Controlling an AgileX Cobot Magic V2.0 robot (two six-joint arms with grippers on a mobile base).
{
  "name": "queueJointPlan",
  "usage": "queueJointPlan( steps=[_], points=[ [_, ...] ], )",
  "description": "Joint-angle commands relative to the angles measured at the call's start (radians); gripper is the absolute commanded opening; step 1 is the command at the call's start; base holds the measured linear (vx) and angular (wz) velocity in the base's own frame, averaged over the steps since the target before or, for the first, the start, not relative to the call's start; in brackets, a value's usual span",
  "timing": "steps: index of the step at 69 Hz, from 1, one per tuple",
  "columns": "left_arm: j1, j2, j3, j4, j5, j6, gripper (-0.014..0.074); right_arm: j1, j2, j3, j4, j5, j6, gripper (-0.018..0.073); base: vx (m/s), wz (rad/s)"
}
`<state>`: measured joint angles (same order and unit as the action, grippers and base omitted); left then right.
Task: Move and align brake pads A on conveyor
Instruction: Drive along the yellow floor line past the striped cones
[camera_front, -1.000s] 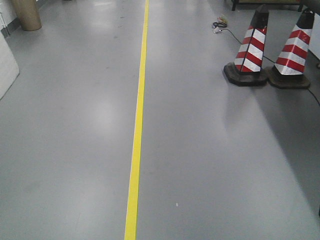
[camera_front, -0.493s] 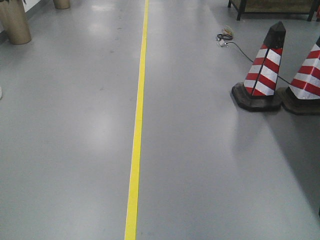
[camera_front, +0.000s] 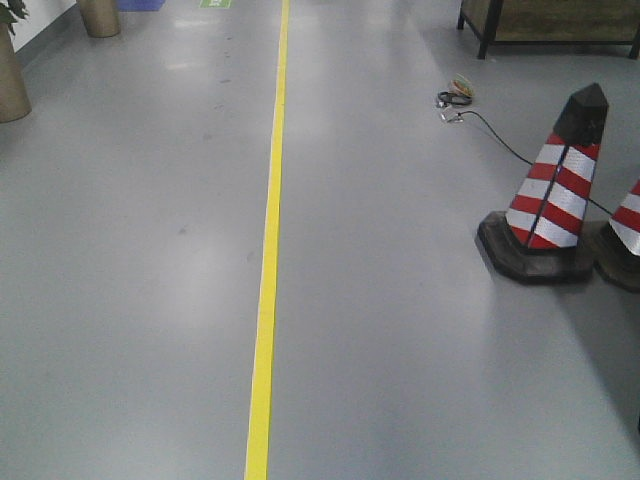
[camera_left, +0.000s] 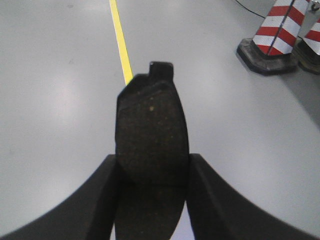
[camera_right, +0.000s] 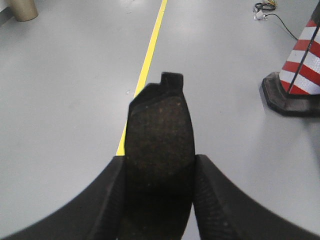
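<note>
Each wrist view shows one brake pad clamped between black jaws above a grey floor. In the left wrist view, a dark grey curved brake pad (camera_left: 151, 135) with a small tab at its far end stands lengthwise in my left gripper (camera_left: 152, 167), which is shut on its two long edges. My right gripper (camera_right: 159, 167) is shut the same way on a second brake pad (camera_right: 160, 135). The conveyor is out of view in every frame. Neither arm appears in the front view.
A yellow floor line (camera_front: 264, 290) runs straight ahead down the grey floor. A red-and-white striped cone (camera_front: 552, 195) on a black base stands at the right, a second cone (camera_front: 628, 235) beside it. A cable (camera_front: 490, 125) trails past them. A dark-legged bench (camera_front: 545, 20) is far right, brown cylinders (camera_front: 8, 85) far left.
The front view has shifted: the cones have slid right and lower in the frame, and more of the far floor shows. The base is moving.
</note>
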<state>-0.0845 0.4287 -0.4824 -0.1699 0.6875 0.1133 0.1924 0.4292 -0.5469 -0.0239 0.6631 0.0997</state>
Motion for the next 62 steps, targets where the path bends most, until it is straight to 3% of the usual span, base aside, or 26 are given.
queueJointPlan(
  steps=[1,62],
  points=[
    [-0.006,0.005,-0.028,-0.016,-0.085,-0.008,-0.0006,-0.003,0.005,-0.029,-0.008,-0.095,0.0,-0.0007,0.74,0.0],
    [-0.006,0.005,-0.028,-0.016,-0.086,-0.008,-0.0006,-0.003,0.005,-0.029,-0.008,-0.095,0.0,-0.0007,0.66,-0.03]
  ],
)
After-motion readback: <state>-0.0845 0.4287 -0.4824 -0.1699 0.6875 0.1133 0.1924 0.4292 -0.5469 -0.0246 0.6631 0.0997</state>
